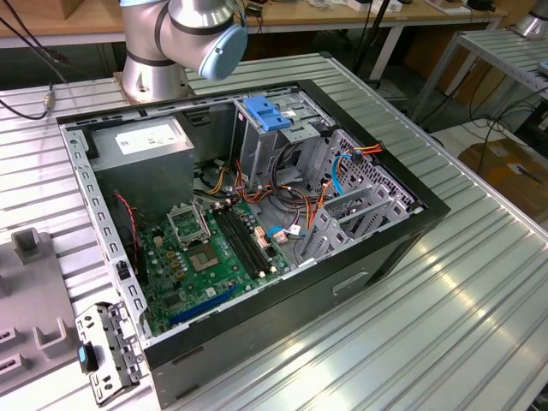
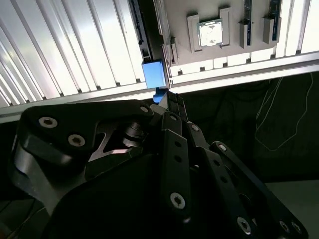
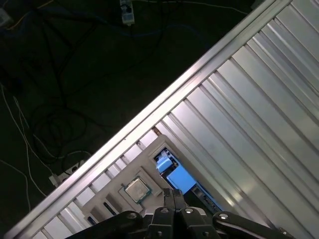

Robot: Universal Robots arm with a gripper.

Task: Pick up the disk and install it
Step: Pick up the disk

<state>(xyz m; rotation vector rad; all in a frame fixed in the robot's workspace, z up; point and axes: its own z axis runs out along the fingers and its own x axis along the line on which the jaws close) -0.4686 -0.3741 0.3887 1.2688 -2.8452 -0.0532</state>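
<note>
The gripper [image 2: 172,97] has its fingers drawn together with nothing between them, as both wrist views show; it hangs straight down above the ribbed metal table [image 1: 445,300], near the rim, beyond which lies a dark floor [image 3: 75,74] strewn with cables. What I take to be the disk [image 1: 110,349] lies on that table, well apart from the fingertips and just inward of the rim, sitting in the grey tray [image 2: 177,12] that carries a processor chip [image 2: 210,34]. Its long axis runs straight away from the table's rim, within the tray; the blue end [image 2: 154,73] is the end nearest the rim, so it lies below the gripper, with the rest of the body stretching away behind it. The gripper's line and the disk's length look roughly square to each other, though from these angles I cannot be sure. The disk is outside the exterior view, which shows the open computer case [image 1: 377,257] and the drive cage [image 1: 257,141] inside.
</note>
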